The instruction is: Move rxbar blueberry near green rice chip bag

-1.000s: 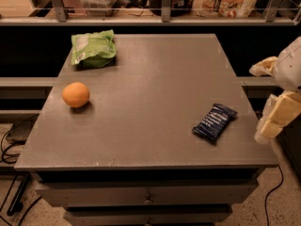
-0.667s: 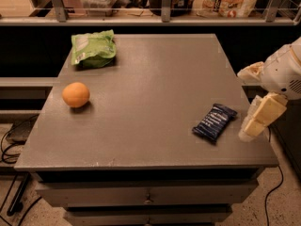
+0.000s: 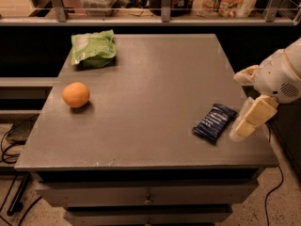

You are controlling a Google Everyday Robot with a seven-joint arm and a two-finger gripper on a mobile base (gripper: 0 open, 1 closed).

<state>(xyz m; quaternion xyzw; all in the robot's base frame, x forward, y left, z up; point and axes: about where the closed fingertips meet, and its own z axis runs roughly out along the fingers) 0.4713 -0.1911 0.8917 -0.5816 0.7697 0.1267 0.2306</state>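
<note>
The rxbar blueberry [image 3: 215,122], a flat dark navy bar with white print, lies on the grey table [image 3: 155,88] near its right front edge. The green rice chip bag [image 3: 93,48], bright green with a pale label, lies at the table's far left corner. My gripper [image 3: 237,106] comes in from the right edge, just right of the bar and a little above the table. Its cream fingers [image 3: 251,118] stand apart with nothing between them. It does not touch the bar.
An orange fruit [image 3: 75,94] sits on the left side of the table. Behind the table runs a railed shelf [image 3: 164,4] with bags and containers. Drawers [image 3: 146,194] are under the tabletop. Cables [image 3: 11,140] lie on the floor at left.
My gripper has moved left from beyond the table's right edge, closer to the navy bar. The bar, the bag and the orange have not moved.
</note>
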